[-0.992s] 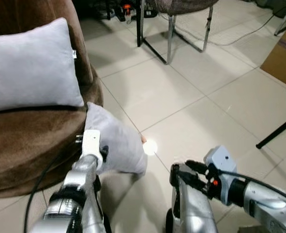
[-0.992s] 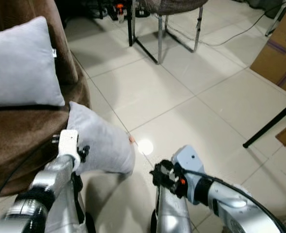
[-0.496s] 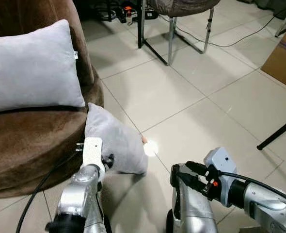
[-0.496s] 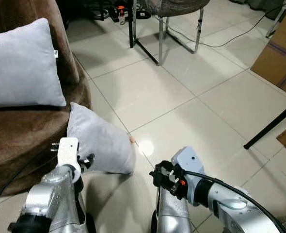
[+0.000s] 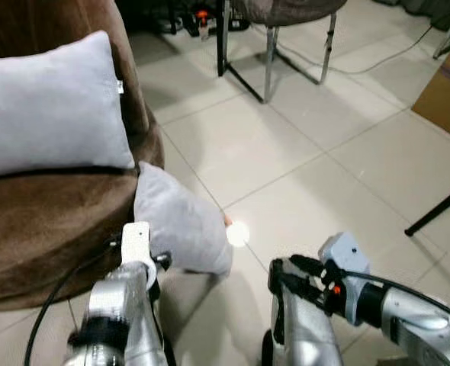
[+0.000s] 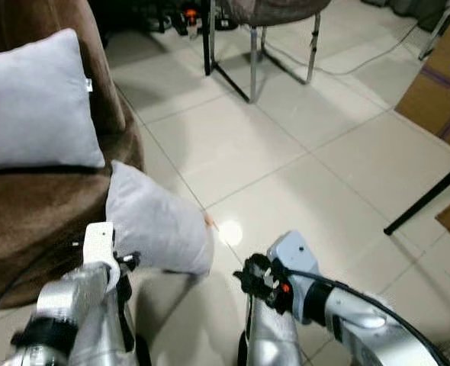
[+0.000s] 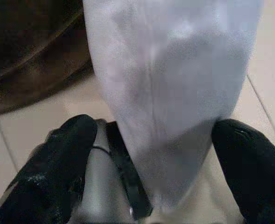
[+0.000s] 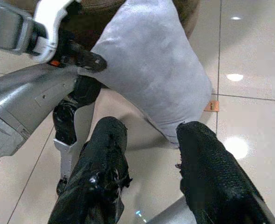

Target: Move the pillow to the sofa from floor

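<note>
Leaning against the sofa base, the floor pillow is framed between the spread fingers of the left pincer, nothing yet gripped. The right pincer is held low beside it, parted and empty. A second pillow is seated on the sofa.
</note>
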Tool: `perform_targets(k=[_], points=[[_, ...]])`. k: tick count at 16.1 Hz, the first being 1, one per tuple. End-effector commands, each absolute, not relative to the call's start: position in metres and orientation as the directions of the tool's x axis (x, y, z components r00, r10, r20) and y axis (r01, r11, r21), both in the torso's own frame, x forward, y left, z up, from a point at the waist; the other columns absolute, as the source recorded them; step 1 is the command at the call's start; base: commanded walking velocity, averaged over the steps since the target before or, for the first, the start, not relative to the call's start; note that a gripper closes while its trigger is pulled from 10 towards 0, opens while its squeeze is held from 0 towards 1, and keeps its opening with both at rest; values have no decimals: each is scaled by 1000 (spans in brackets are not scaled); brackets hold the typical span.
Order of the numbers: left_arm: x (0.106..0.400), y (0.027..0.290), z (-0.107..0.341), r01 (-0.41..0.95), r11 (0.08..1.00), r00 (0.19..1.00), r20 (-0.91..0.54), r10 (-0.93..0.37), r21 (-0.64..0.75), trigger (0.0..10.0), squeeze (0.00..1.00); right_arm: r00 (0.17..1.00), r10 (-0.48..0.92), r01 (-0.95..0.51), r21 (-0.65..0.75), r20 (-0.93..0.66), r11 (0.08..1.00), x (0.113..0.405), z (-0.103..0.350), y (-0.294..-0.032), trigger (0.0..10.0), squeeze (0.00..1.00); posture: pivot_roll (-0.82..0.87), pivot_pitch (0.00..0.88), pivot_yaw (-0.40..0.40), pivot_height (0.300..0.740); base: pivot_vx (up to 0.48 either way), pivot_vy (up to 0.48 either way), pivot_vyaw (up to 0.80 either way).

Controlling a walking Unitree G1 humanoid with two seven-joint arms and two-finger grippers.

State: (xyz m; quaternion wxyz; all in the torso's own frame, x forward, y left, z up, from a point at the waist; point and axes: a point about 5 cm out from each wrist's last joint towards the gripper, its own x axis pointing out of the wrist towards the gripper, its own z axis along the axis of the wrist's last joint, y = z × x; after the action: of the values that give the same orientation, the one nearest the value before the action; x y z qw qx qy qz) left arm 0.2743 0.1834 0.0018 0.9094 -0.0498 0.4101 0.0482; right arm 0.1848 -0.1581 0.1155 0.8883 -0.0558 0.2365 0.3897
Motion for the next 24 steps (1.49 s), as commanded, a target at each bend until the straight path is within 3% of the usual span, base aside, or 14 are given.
perform_targets(k=[1,2,3,7,10,13,14,15,16,17,24], points=[[274,182,-6,-114,989,644,-765,3,-92,10000,537,575,669,-723,90,-472,685,184,115,-158,10000,0,-232,85,-8,485,0,0,0],[276,179,-8,-87,991,633,-774,-24,-102,10000,341,570,671,-727,90,-473,681,184,115,-158,10000,0,-236,89,-13,485,0,0,0],[280,177,-10,-74,992,622,-783,-36,-104,10000,0,564,675,-733,89,-476,675,184,115,-157,10000,0,-244,99,-17,485,0,0,0],[288,172,-11,-49,993,612,-788,-58,-112,10000,0,558,681,-739,91,-475,668,182,116,-155,10000,0,-250,99,-17,485,0,0,0],[280,176,-21,-34,998,592,-806,-16,-44,10000,0,555,684,-739,98,-474,667,180,117,-153,10000,0,-261,116,-24,485,0,0,0],[282,176,-21,-17,999,627,-779,-27,-49,10000,0,545,690,-744,104,-476,660,177,118,-154,10000,0,-263,117,-33,485,0,0,0],[283,176,-21,-18,999,633,-773,-26,-49,7294,0,539,696,-751,105,-475,653,177,118,-154,10000,0,-264,115,-35,485,0,0,0],[284,177,-20,-19,999,639,-769,-17,-38,2863,0,520,711,-766,109,-473,633,176,119,-153,10000,0,-268,115,-35,485,0,0,0],[284,177,-20,-19,999,640,-768,-12,-32,2863,0,510,719,-774,113,-472,623,175,119,-153,10000,0,-268,115,-35,485,0,0,0],[284,179,-20,-20,999,640,-768,-6,-25,0,0,491,730,-788,115,-475,605,175,119,-152,10000,0,-270,116,-36,485,0,0,0],[283,180,-21,-8,1000,647,-763,0,-6,0,0,441,704,-811,89,-557,578,175,109,-154,10000,0,-265,110,-41,485,0,0,0]])
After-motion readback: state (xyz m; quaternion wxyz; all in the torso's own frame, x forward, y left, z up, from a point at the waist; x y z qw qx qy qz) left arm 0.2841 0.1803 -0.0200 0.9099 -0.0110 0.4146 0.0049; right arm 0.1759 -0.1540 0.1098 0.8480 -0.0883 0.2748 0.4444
